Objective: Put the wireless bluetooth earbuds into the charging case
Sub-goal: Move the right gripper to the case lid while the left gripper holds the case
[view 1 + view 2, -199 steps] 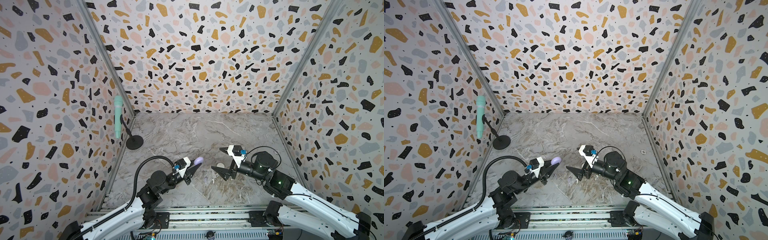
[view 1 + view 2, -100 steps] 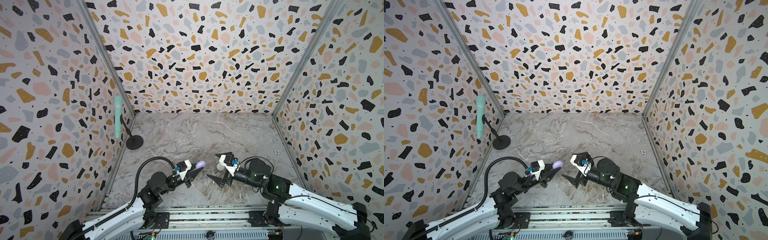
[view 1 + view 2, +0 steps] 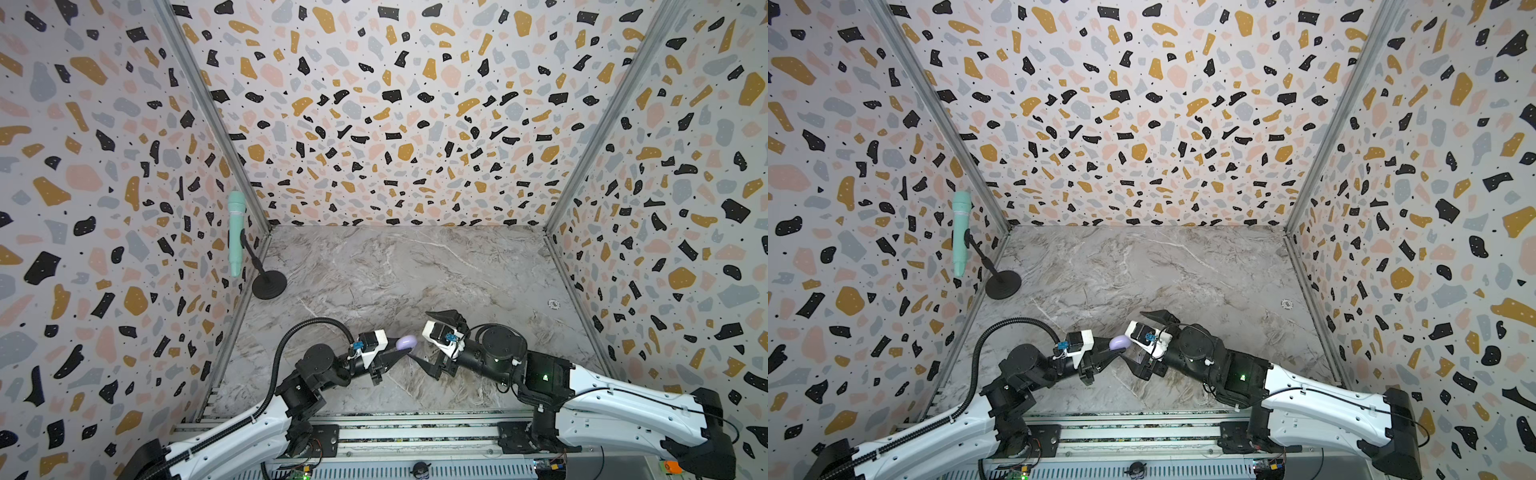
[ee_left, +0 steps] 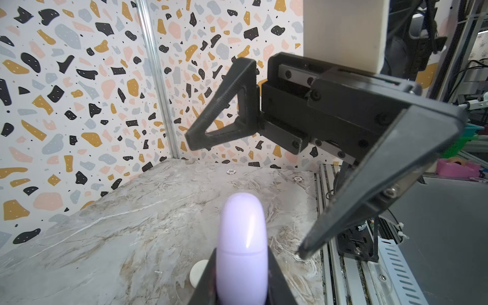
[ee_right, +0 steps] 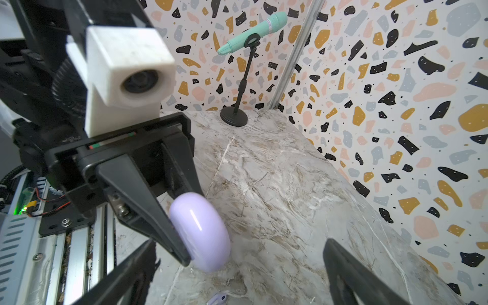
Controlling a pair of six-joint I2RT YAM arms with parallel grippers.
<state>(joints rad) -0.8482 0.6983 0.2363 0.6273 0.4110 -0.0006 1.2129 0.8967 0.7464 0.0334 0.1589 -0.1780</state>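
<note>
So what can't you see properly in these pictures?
- Lavender earbud: right wrist view, cut off by the picture's edge.
- White round thing: left wrist view, half behind the left gripper's finger; unidentifiable.
- Lavender case: shut, so its inside is hidden.
- Other earbuds: in no view.

1 lavender charging case (image 3: 1119, 342) — clamped in left gripper (image 3: 1121, 352), over marble tabletop (image 3: 1183, 266); right gripper (image 3: 1133, 336) just beside it, jaws spread. 1 mint microphone (image 3: 961, 232) on black stand (image 3: 1003, 284) — far-left corner.

Glossy, smooth plastic charging case (image 5: 202, 232)
</note>
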